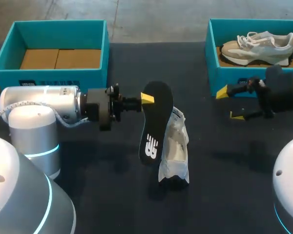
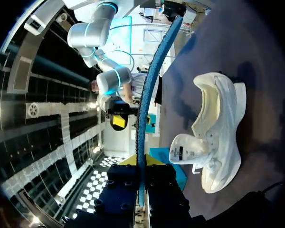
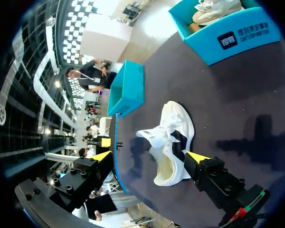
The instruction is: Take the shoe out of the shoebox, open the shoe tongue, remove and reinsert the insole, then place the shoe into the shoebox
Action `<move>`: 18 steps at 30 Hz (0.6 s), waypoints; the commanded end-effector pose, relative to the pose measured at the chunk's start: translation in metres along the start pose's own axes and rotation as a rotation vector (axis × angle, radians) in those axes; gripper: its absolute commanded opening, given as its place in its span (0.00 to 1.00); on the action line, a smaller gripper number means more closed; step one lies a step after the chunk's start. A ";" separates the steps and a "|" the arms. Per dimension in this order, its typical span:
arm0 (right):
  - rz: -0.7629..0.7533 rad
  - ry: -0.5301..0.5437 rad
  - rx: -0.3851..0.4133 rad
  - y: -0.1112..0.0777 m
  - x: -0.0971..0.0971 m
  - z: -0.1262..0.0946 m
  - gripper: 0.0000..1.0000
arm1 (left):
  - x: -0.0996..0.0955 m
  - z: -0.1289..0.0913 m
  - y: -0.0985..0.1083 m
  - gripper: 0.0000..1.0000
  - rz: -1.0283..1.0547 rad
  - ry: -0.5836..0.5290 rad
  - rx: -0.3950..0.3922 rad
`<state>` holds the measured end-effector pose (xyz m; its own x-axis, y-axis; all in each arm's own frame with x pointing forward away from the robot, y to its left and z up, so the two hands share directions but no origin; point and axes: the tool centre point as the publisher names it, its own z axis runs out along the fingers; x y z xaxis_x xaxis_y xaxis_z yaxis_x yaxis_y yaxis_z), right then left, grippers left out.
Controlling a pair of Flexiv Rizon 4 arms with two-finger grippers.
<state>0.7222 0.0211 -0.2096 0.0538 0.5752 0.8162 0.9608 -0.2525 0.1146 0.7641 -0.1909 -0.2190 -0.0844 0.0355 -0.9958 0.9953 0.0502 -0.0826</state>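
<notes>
Holding the insole (image 1: 155, 122) upright beside the shoe (image 1: 176, 144), your left hand (image 1: 147, 99) grips its top end; your right hand (image 1: 229, 104) hangs spread wide near the right box (image 1: 234, 78).

A robotics lab, set up for a handling trial. Two industrial robot arms with glowing blue joint rings, the left arm (image 1: 39, 105) and the right arm (image 1: 283, 92), reach over a plain dark worktop (image 1: 224, 185). Laid out like test props are a teal left shoebox (image 1: 49, 78), a teal right shoebox (image 1: 244, 75) and a white shoe (image 1: 175, 146). The left pincer (image 1: 147, 99) grips a black insole (image 1: 154, 131).
</notes>
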 end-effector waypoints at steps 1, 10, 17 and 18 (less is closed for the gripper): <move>0.003 -0.064 -0.002 -0.006 0.004 -0.034 1.00 | -0.007 -0.003 -0.014 0.00 -0.028 0.058 -0.028; 0.003 -0.064 -0.002 -0.006 0.004 -0.034 1.00 | -0.007 -0.003 -0.014 0.00 -0.028 0.058 -0.028; 0.004 -0.075 -0.010 -0.006 0.002 -0.037 1.00 | -0.007 -0.003 -0.014 0.00 -0.028 0.058 -0.028; 0.007 -0.079 -0.016 -0.006 0.000 -0.039 1.00 | -0.006 -0.002 -0.017 0.00 -0.036 0.066 -0.032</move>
<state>0.7098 -0.0050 -0.1889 0.0742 0.6254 0.7768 0.9585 -0.2598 0.1176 0.7511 -0.1890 -0.2115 -0.1190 0.0897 -0.9888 0.9905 0.0793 -0.1120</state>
